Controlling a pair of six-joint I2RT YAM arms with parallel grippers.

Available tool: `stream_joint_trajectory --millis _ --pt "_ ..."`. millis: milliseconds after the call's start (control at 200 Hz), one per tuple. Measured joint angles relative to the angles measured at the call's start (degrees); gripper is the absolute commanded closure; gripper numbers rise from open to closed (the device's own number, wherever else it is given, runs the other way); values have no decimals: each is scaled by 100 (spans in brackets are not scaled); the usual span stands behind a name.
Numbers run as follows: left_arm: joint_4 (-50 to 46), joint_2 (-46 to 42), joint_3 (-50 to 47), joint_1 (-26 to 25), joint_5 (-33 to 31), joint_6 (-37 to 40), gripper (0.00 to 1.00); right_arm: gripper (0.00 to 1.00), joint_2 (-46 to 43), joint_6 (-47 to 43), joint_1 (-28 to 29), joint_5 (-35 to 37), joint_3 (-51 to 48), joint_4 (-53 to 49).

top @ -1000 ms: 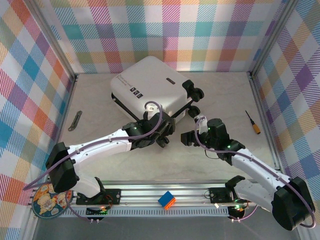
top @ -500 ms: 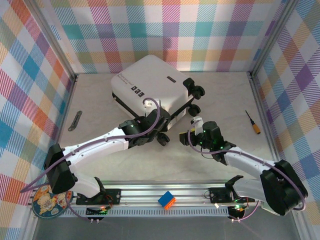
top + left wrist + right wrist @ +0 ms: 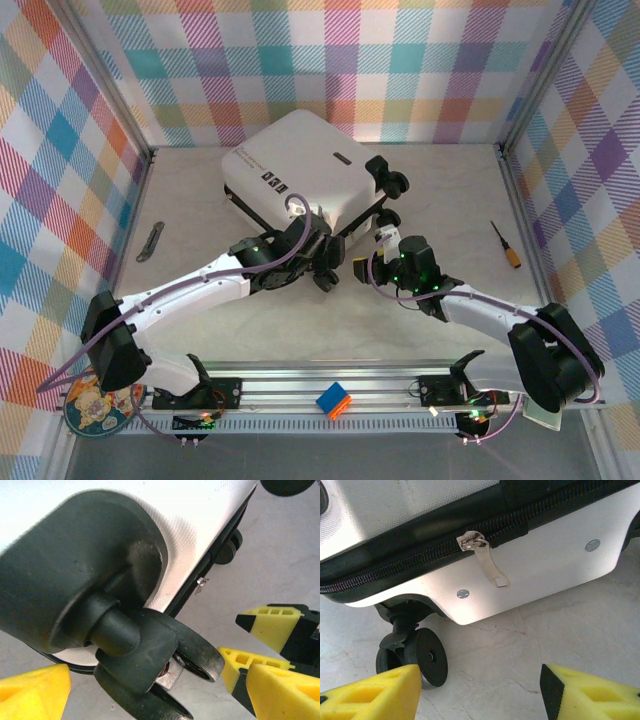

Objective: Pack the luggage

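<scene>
Lying flat, white luggage (image 3: pixel 300 165), small black marks (image 3: pixel 271 183) unreadable

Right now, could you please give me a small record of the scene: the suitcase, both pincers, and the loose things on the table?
suitcase: white, closed, lying flat towards the back of the table
zipper pull: hanging down from the black seam
left pincer: open, a corner wheel between its fingers
right pincer: open, holding nothing, facing the zipper pull
screwdriver: on the right side, apart from the suitcase
metal strip: on the left side
</scene>
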Motion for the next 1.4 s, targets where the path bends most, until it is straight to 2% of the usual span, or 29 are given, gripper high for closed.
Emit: stream_joint_trajectory --millis 260,345,395,455,645,965,1090,1220,1270,1400 --pt "-13 643 92 -2 278 -85 16 34 0 -181 -26 4 0 -2" --pt "-26 660 120 0 249 -140 26 34 0 -221 -42 2 0 -2" --pt "-26 660 144 0 232 -107 37 34 0 -240 -46 2 0 0" --pt "-72 660 184 -2 223 -111 45 35 2 -258 -46 0 0 15" --pt "-361 629 262 9 68 -11 50 35 4 -302 -46 -50 -17 175" --pt "-852 -162 260 111 -24 732 51 38 212 -319 -44 -199 -76 568" --pt "-1038 -396 199 468 -44 955 52 41 592 -343 -44 -240 -52 793" --pt "-1239 -570 138 555 -59 1106 52 43 1069 -404 -44 -407 52 1019" --pt "-1268 -619 107 579 -50 1137 48 43 1211 -411 -44 -511 125 1102" --pt "-1364 -752 24 750 -63 1204 30 43 1567 -446 -44 -686 328 1458"
